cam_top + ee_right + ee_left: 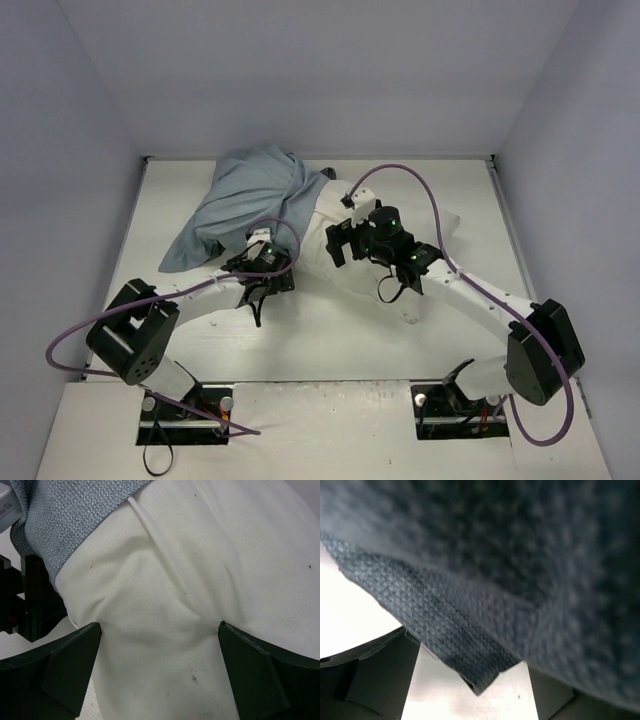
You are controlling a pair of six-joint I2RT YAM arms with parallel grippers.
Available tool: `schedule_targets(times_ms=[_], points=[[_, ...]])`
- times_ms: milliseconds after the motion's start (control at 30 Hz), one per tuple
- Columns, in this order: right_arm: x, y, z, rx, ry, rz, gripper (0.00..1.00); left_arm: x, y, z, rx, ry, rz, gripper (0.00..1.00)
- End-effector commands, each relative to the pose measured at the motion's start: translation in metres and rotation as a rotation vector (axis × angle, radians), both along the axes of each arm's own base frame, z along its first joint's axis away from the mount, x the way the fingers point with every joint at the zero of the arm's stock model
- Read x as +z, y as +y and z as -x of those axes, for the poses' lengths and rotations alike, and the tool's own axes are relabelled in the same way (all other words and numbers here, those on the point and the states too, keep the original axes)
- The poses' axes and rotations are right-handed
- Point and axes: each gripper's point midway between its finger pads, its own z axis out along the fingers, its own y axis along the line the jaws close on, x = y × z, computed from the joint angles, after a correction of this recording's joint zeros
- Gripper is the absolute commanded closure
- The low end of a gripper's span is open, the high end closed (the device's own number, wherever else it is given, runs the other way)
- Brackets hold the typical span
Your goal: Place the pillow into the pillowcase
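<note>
Jaws of right gripper (158,630) spread wide, astride pillow (200,575); white fabric bulges between them; pillowcase (75,520) covers pillow end at 11 o'clock in wrist view. Left gripper (262,255) jaws apart, pillowcase hem draped across gap; rest of pillowcase bunched toward its 11 o'clock on table (330,340); pillow's 3 o'clock end bare.

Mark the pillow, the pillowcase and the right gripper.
pillow (210,570), right wrist view, bare white middle.
pillowcase (245,198), top external view, bunched blue-grey middle.
right gripper (159,630), right wrist view, midway between its fingertips.
</note>
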Motion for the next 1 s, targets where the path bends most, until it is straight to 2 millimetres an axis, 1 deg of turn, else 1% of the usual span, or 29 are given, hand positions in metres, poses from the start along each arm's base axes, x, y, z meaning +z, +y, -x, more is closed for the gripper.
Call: schedule_targets(times_ms=[0, 33, 67, 100, 133, 200, 233, 267, 300, 333, 367, 400, 433, 500, 533, 567, 633, 667, 700, 767, 800, 867, 900, 967], points=[[0.015, 0.016, -0.005, 0.048, -0.049, -0.045, 0.00, 0.033, -0.013, -0.039, 0.040, -0.163, 0.036, 0.24], [0.012, 0.017, -0.005, 0.064, -0.053, -0.028, 0.00, 0.033, -0.014, -0.039, 0.034, -0.164, 0.037, 0.34], [0.010, 0.018, -0.005, 0.072, -0.052, -0.025, 0.02, 0.036, -0.022, -0.045, 0.016, -0.187, 0.063, 0.82], [0.008, 0.021, -0.004, 0.093, -0.047, -0.023, 0.04, 0.040, -0.024, -0.047, 0.011, -0.195, 0.068, 0.96], [0.005, 0.023, -0.005, 0.105, -0.041, -0.019, 0.10, 0.042, -0.028, -0.047, -0.009, -0.190, 0.075, 1.00], [0.000, 0.027, -0.004, 0.126, -0.028, -0.015, 0.19, 0.046, -0.031, -0.045, -0.037, -0.193, 0.081, 1.00], [-0.004, 0.030, -0.002, 0.140, -0.018, -0.014, 0.21, 0.050, -0.034, -0.043, -0.052, -0.201, 0.084, 1.00], [-0.003, 0.031, -0.002, 0.142, -0.019, -0.014, 0.22, 0.059, -0.034, -0.042, -0.058, -0.222, 0.097, 1.00], [-0.001, 0.033, 0.001, 0.146, -0.025, -0.017, 0.21, 0.060, -0.035, -0.039, -0.067, -0.222, 0.107, 1.00], [0.007, 0.031, 0.001, 0.132, -0.051, -0.017, 0.18, 0.065, -0.035, -0.039, -0.069, -0.232, 0.117, 1.00], [0.013, 0.031, 0.004, 0.138, -0.069, -0.016, 0.10, 0.071, -0.035, -0.038, -0.069, -0.247, 0.130, 1.00], [0.028, 0.034, 0.011, 0.160, -0.111, -0.026, 0.05, 0.072, -0.035, -0.037, -0.070, -0.251, 0.133, 1.00], [0.035, 0.033, 0.013, 0.169, -0.145, -0.011, 0.01, 0.074, -0.034, -0.036, -0.072, -0.255, 0.137, 1.00], [0.048, 0.033, 0.019, 0.195, -0.191, -0.006, 0.00, 0.078, -0.034, -0.036, -0.075, -0.266, 0.141, 1.00], [0.058, 0.034, 0.024, 0.212, -0.226, -0.006, 0.00, 0.077, -0.034, -0.035, -0.080, -0.264, 0.141, 1.00], [0.059, 0.034, 0.027, 0.226, -0.236, -0.001, 0.00, 0.078, -0.035, -0.035, -0.082, -0.267, 0.147, 1.00], [0.051, 0.035, 0.031, 0.243, -0.232, 0.025, 0.00, 0.077, -0.036, -0.033, -0.083, -0.270, 0.161, 1.00], [0.044, 0.034, 0.030, 0.240, -0.229, 0.045, 0.00, 0.080, -0.036, -0.033, -0.082, -0.278, 0.173, 1.00], [0.029, 0.035, 0.029, 0.243, -0.200, 0.067, 0.00, 0.080, -0.036, -0.032, -0.083, -0.280, 0.179, 1.00], [0.014, 0.040, 0.030, 0.267, -0.168, 0.082, 0.00, 0.083, -0.036, -0.031, -0.088, -0.289, 0.184, 1.00], [0.001, 0.044, 0.030, 0.278, -0.135, 0.096, 0.00, 0.084, -0.036, -0.031, -0.092, -0.292, 0.186, 1.00], [-0.013, 0.051, 0.030, 0.292, -0.108, 0.112, 0.00, 0.090, -0.039, -0.031, -0.110, -0.299, 0.196, 1.00], [-0.031, 0.054, 0.028, 0.298, -0.066, 0.131, 0.00, 0.093, -0.041, -0.031, -0.120, -0.303, 0.202, 1.00], [-0.038, 0.062, 0.024, 0.310, -0.050, 0.131, 0.00, 0.102, -0.048, -0.031, -0.150, -0.313, 0.226, 1.00]])
